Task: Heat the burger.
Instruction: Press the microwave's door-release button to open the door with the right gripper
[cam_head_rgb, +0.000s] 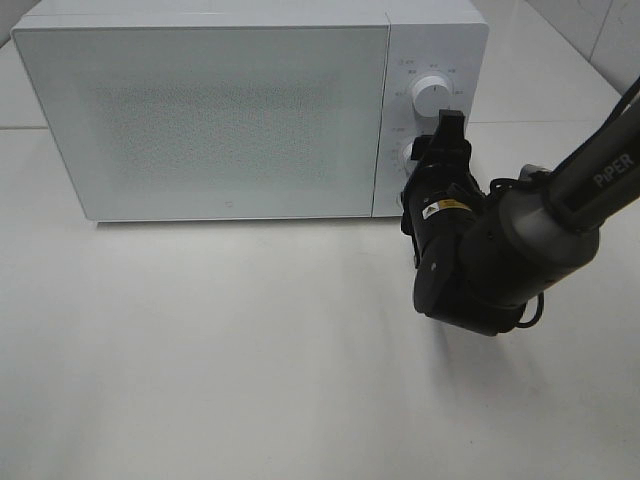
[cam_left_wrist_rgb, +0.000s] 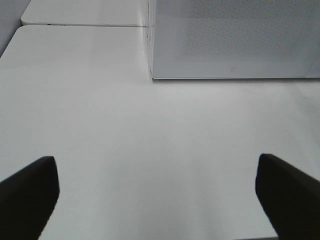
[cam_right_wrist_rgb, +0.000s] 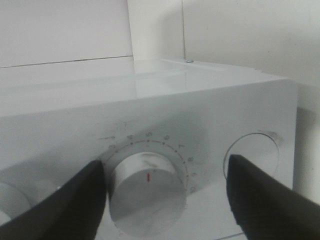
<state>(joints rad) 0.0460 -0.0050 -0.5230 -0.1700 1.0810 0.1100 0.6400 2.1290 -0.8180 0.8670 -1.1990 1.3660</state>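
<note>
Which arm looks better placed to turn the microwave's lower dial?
Right. The right gripper straddles the lower dial, jaws apart, while the left gripper hovers open over the table, facing the microwave door.

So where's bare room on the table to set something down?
Bare: the broad table in front of the microwave, left of the right arm, and the strip left of the microwave. Crowded: the control panel, where the right gripper straddles the lower dial.

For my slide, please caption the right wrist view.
Right gripper, jaws open, straddling a dial on the white microwave.
</note>
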